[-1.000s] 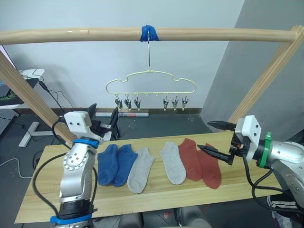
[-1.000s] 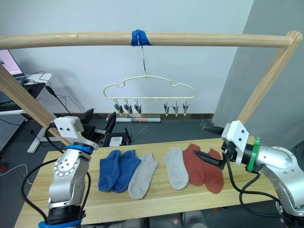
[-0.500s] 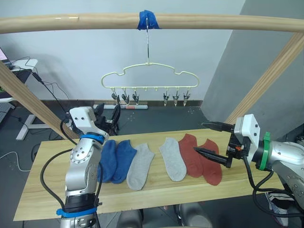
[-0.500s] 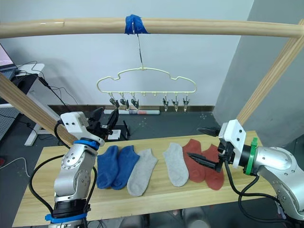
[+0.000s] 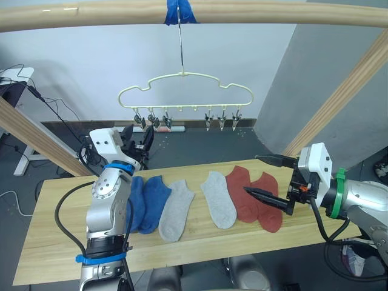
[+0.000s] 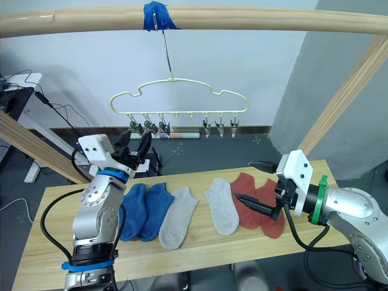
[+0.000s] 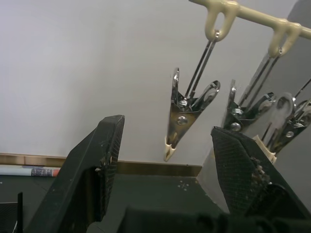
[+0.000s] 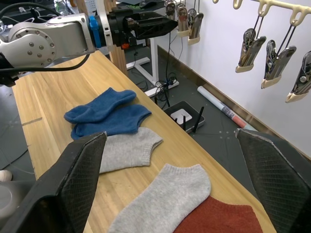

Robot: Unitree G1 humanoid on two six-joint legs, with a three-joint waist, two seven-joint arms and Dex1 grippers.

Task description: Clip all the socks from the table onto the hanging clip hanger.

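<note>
My left gripper (image 5: 138,138) part open, empty, raised near clip hanger (image 5: 185,96) left clips. My right gripper (image 5: 268,179) wide open, empty, over brick red socks (image 5: 254,197) toward table (image 5: 54,248) right end. Grey socks (image 5: 197,202) mid-table, blue socks (image 5: 148,203) toward left end.

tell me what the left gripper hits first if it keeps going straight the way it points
Probably a metal clip of the clip hanger: seen from its wrist, that clip hangs between the open fingers of the left gripper, with nothing in front of it. How far off the clip hangs is unclear, and beyond it is only the wall.
</note>
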